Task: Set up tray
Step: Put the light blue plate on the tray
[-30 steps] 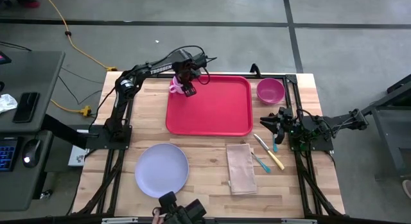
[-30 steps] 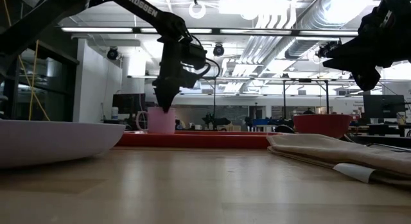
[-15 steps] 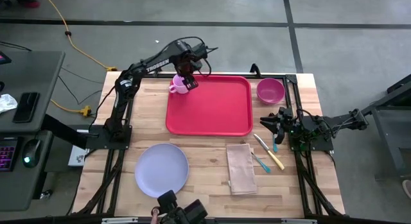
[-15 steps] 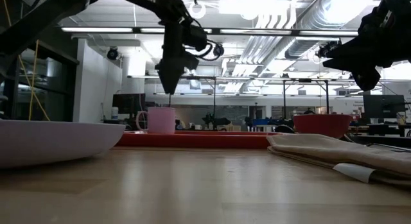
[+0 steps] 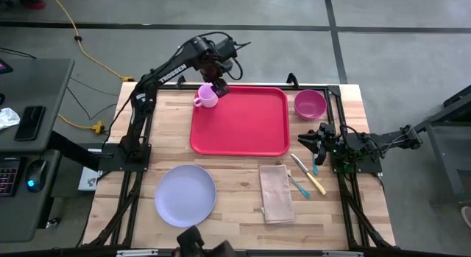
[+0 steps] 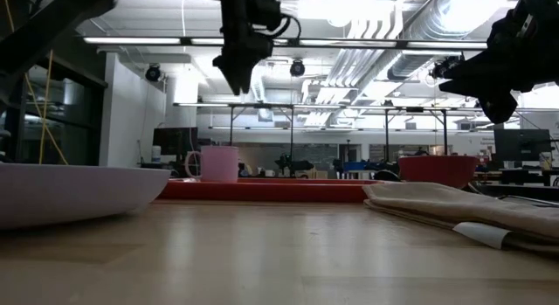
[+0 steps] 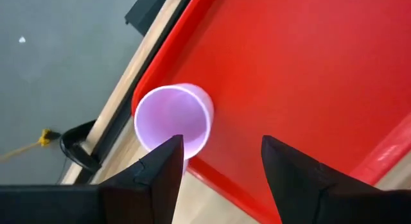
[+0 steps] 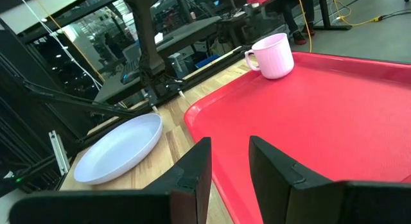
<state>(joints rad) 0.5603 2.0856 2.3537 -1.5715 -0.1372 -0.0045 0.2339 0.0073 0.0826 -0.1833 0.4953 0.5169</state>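
Directly below the left gripper, whose fingers are about half open and empty, a pink mug stands upright in the far left corner of the red tray, its handle pointing off the tray edge. From table height, that gripper hangs well above the mug with clear air between them. Beside the tray, toward the right arm, sits a magenta bowl. The right gripper waits off the tray's right edge, fingers slightly apart, holding nothing. Near it lie a knife and a teal-handled utensil, with a folded beige napkin just beside them. A lavender plate rests on the wooden table, well apart from the left gripper.
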